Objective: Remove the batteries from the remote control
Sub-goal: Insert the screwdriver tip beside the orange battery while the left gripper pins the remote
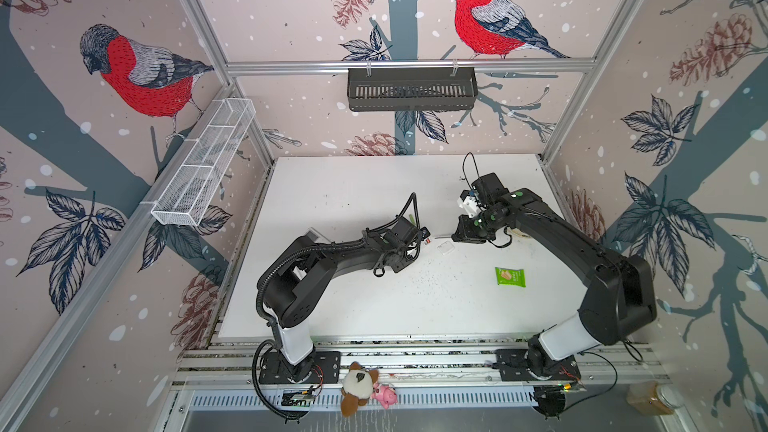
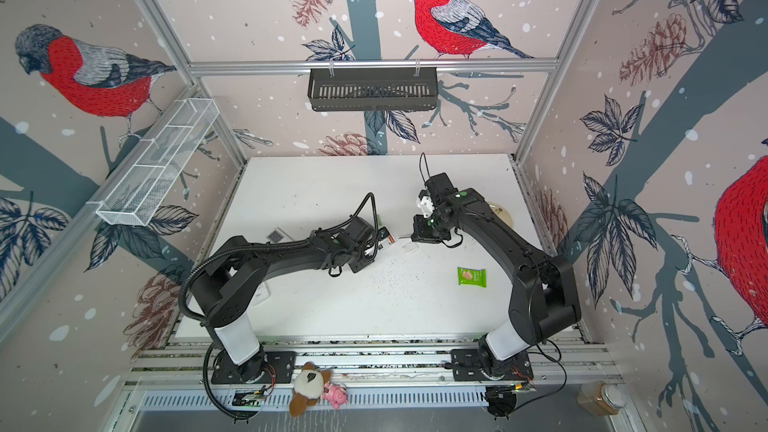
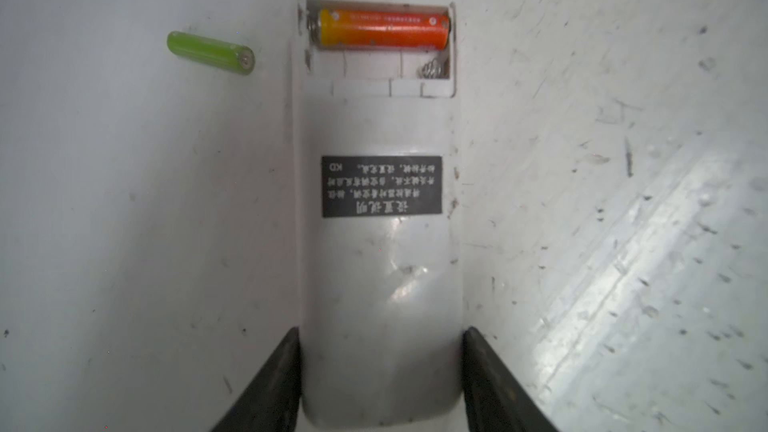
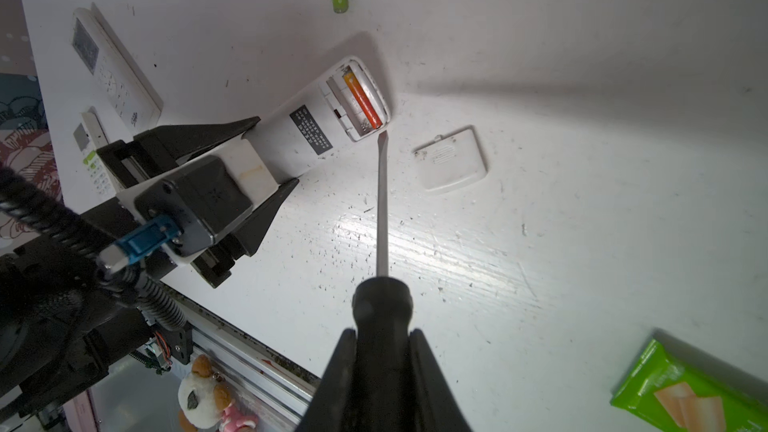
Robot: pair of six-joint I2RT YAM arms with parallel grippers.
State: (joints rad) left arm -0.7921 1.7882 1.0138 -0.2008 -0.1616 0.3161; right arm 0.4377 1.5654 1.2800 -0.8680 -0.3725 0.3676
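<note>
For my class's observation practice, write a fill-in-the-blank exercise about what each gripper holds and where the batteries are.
1. The left gripper is clamped on the ____.
2. The loaded battery in the open compartment is ____.
3. The right gripper holds a ____.
4. The loose battery on the table is ____.
Missing words: remote, orange, screwdriver, green.

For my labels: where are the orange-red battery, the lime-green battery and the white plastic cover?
Orange-red cylindrical battery (image 3: 384,30), left wrist view: mid-body.
Lime-green cylindrical battery (image 3: 210,51), left wrist view: mid-body.
White flat plastic cover (image 4: 451,162), right wrist view: centre.
</note>
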